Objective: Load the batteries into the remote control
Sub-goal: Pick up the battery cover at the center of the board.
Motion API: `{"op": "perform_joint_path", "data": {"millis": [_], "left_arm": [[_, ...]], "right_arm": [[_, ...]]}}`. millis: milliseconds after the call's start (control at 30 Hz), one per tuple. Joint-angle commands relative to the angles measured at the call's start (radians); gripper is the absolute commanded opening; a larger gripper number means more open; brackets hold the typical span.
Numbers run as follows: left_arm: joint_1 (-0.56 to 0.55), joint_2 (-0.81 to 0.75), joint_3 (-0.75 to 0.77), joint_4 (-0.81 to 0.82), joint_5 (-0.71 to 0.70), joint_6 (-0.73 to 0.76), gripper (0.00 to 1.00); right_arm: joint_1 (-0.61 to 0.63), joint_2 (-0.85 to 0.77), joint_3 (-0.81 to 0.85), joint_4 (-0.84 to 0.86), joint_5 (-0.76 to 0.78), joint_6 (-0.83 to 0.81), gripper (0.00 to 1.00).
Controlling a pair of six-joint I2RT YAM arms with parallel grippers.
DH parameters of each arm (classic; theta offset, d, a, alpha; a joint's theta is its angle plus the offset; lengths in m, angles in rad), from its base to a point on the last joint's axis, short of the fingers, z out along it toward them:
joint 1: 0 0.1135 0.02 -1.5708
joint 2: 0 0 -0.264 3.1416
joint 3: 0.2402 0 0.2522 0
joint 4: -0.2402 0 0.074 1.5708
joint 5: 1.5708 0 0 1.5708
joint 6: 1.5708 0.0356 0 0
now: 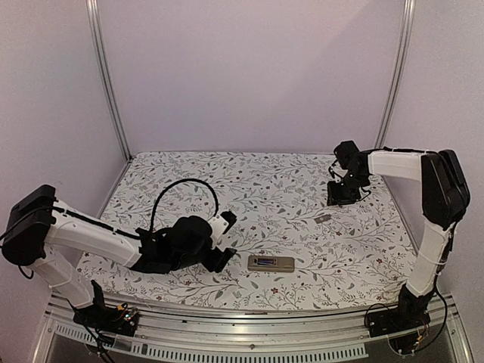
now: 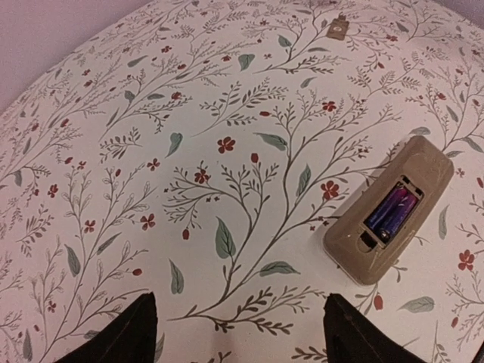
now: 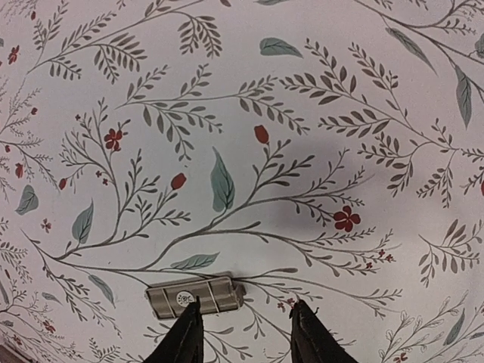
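Note:
The remote control (image 1: 271, 263) lies face down near the table's front, its grey-tan back up and its battery bay uncovered. In the left wrist view the remote (image 2: 389, 219) shows two dark blue-purple batteries (image 2: 392, 211) lying side by side in the bay. My left gripper (image 1: 227, 238) is open and empty, just left of the remote; it also shows in its wrist view (image 2: 238, 333). My right gripper (image 1: 342, 198) is open and empty at the back right, above the cloth. The small grey battery cover (image 3: 196, 296) lies flat just ahead of its left fingertip (image 3: 185, 333).
The battery cover (image 1: 323, 218) lies loose on the floral tablecloth between the right gripper and the remote; it also shows at the top of the left wrist view (image 2: 339, 28). A black cable (image 1: 185, 185) loops above the left arm. Metal frame posts stand at the back corners.

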Motion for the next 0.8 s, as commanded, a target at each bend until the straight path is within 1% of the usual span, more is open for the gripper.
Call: {"op": "perform_joint_path", "data": {"millis": [0,100,233,400,667,767], "left_arm": [[0.014,-0.012,-0.011,0.015,-0.009,0.009,0.75],[0.016,-0.003,-0.004,0.015,-0.005,0.013,0.75],[0.017,0.012,0.005,0.016,0.003,0.014,0.75],[0.018,0.026,0.021,0.010,0.005,0.024,0.75],[0.019,0.028,0.018,0.006,0.001,0.022,0.75],[0.018,0.028,0.019,0.003,-0.001,0.022,0.75]], "right_arm": [[0.001,0.061,0.035,-0.038,0.002,-0.032,0.36],[0.002,0.086,0.030,-0.045,0.001,-0.035,0.31],[0.002,0.087,0.007,-0.026,-0.059,-0.036,0.28],[0.002,0.112,0.005,-0.016,-0.071,-0.038,0.23],[0.021,0.134,0.003,-0.016,-0.067,-0.045,0.21],[0.024,0.154,0.002,-0.024,-0.046,-0.047,0.18]]}}
